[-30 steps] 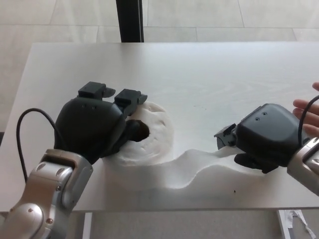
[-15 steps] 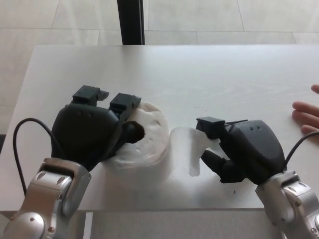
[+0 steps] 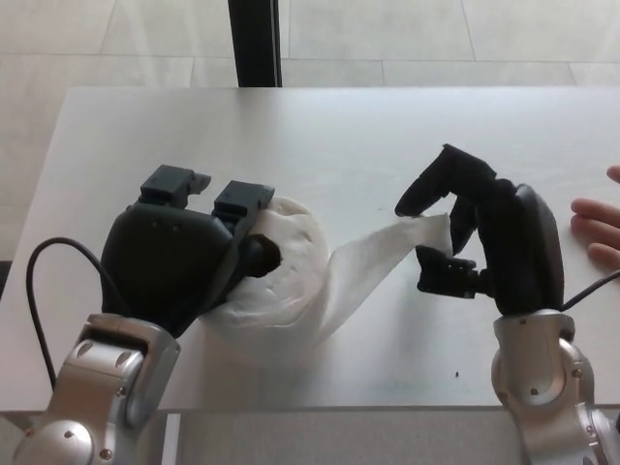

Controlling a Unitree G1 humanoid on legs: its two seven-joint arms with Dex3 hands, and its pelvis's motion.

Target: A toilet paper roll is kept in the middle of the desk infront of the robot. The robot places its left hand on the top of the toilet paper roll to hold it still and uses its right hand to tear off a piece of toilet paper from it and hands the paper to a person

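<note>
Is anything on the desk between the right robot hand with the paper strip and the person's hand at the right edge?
Nothing visible. The right robot hand holds the end of the paper strip, and only bare desk lies between it and the person's hand. The strip is not yet torn from the toilet paper roll.

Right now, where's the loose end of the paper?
Head view, right of centre: the paper tail runs from the toilet paper roll to the right hand, which pinches its end.

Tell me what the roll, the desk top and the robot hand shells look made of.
Toilet paper roll: soft white tissue, matte, dimpled on top, with its loose strip drawn fairly taut. Desk: pale grey, smooth, faintly grained, probably laminate. Left robot hand and right robot hand: black shells with a dull sheen, likely moulded plastic; the forearms look like brushed metal.
</note>
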